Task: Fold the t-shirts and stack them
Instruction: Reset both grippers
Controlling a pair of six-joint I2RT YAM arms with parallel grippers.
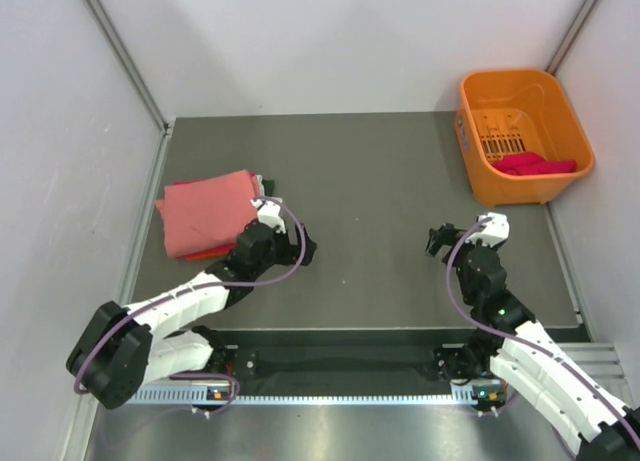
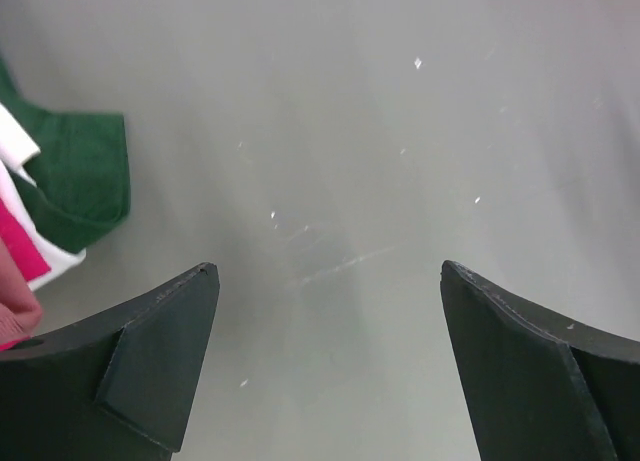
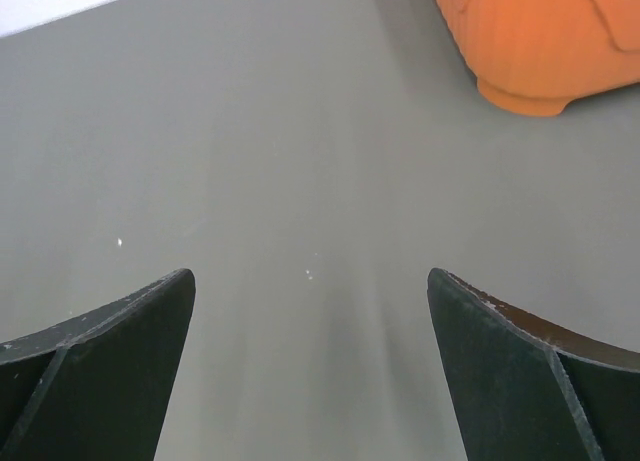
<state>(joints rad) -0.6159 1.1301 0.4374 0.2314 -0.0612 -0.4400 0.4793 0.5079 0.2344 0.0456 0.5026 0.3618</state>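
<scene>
At the near edge of the dark grey flat table top (image 1: 380, 181), both arms extend forward from their bases. The left gripper (image 1: 300, 248) is positioned low over bare table, just to the right of the folded stack of t-shirts (image 1: 210, 216); the left wrist view shows its black fingers (image 2: 150, 351) spread wide apart with nothing between them. The right gripper (image 1: 440, 241) is positioned over bare table on the right side, well apart from the stack; the right wrist view shows its jaws likewise spread wide and empty. The stack lies on the left part of the table, with a large salmon-pink folded cloth shirt (image 1: 205, 206) uppermost. An orange-red cloth edge (image 1: 205, 252) protrudes at its near side, and the left wrist view shows dark green cloth (image 2: 85, 171), white cloth (image 2: 15, 146) and a magenta strip (image 2: 20, 243) at the stack's side. Further back, at the far right corner, stands the orange plastic basket (image 1: 530, 191), which contains a crumpled bright magenta-red cloth shirt (image 1: 535, 164) at its near end
</scene>
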